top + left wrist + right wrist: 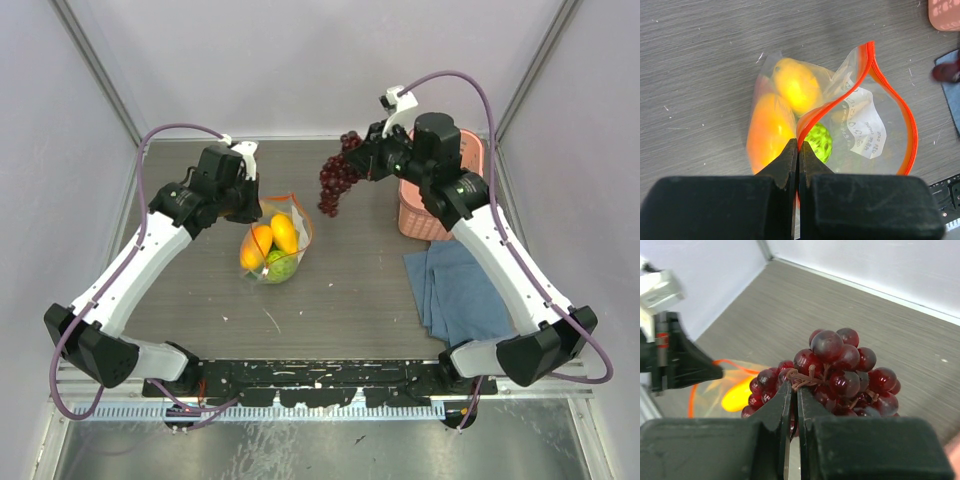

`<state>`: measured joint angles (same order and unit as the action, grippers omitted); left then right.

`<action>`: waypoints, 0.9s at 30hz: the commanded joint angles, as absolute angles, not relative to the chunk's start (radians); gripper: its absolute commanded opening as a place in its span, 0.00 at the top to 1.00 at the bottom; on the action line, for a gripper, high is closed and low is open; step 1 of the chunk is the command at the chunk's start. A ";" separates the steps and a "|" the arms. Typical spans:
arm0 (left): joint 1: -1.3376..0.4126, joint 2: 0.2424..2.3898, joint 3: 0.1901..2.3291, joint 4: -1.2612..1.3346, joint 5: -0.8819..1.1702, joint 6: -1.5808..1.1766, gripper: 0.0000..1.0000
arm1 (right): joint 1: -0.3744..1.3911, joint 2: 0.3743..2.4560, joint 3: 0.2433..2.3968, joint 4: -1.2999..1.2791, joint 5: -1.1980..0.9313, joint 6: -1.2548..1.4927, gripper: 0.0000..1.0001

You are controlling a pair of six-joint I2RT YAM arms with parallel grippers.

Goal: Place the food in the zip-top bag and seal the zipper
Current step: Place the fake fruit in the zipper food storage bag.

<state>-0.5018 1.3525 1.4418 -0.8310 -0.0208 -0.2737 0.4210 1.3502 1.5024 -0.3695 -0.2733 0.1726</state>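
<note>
left gripper (798,146) pinched on zipper (871,52) of zip-top bag (890,115); right gripper (793,388) clamps grape bunch (840,365) right of bag

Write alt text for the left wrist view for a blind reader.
The left hand, shut, pinches the red-orange zipper of a clear zip-top bag on a grey table, its mouth gaping open. Inside are a yellow fruit, an orange fruit and a green fruit.

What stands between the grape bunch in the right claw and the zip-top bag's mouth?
Nothing visible: only grey tabletop lies between the dark purple grape bunch and the open mouth of the clear plastic zip-top bag.
</note>
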 commanded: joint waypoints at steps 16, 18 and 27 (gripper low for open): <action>-0.492 1.350 1.477 -0.793 0.004 -0.282 1.00 | 0.629 1.321 1.543 -0.006 -0.627 0.363 0.99; -0.491 1.349 1.477 -0.793 0.003 -0.282 1.00 | 0.642 1.330 1.536 0.013 -0.640 0.380 0.99; -0.488 1.344 1.476 -0.792 0.007 -0.284 1.00 | 0.669 1.398 1.449 0.193 -0.757 0.534 0.99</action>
